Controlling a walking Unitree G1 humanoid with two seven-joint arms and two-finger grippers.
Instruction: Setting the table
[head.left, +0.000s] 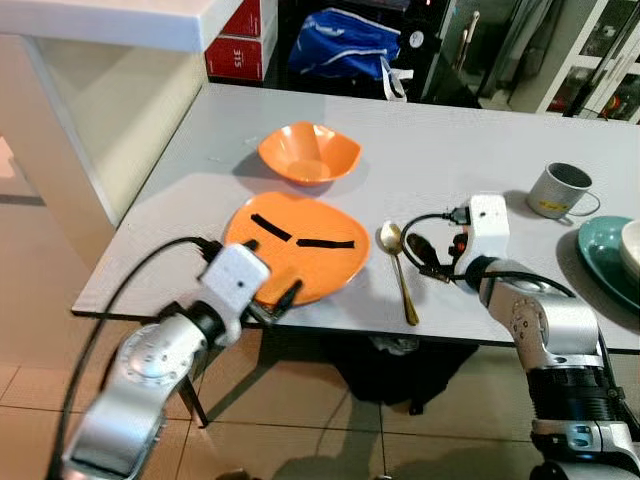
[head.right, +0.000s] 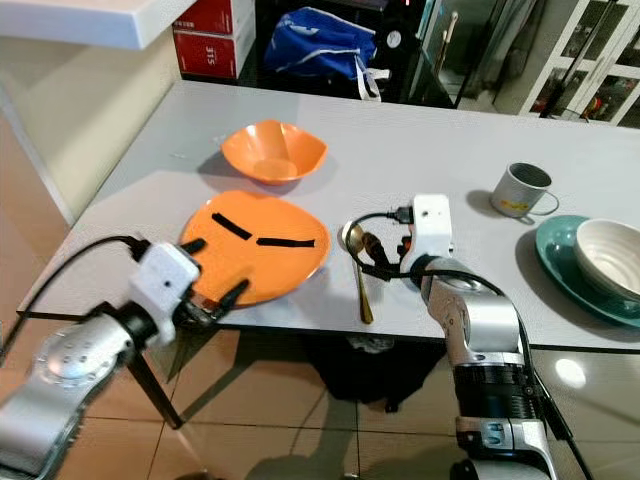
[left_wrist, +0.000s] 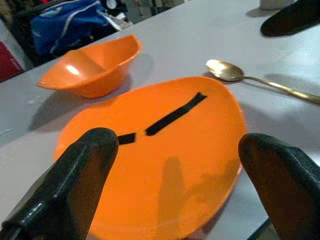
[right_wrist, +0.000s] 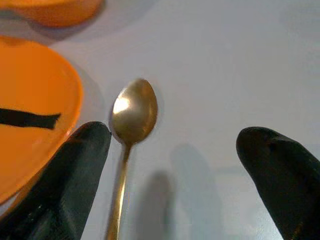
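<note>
An orange plate (head.left: 310, 262) marked with two black tape strips lies near the front edge of the grey table (head.left: 450, 160). Behind it sits an orange bowl (head.left: 308, 152). A gold spoon (head.left: 402, 272) lies just right of the plate, bowl end away from me. My left gripper (head.right: 212, 270) is open above the plate's near left part. My right gripper (head.left: 425, 258) is open and low over the table, just right of the spoon; one finger (right_wrist: 70, 175) is beside the spoon's handle (right_wrist: 120, 190).
A grey mug (head.left: 560, 190) stands at the right. Close to it, a white bowl (head.right: 610, 255) rests on a teal plate (head.right: 555, 262) at the table's right edge. A white counter (head.left: 110, 20) rises at the left. A blue bag (head.left: 345, 45) and red boxes (head.left: 240, 40) lie beyond the table.
</note>
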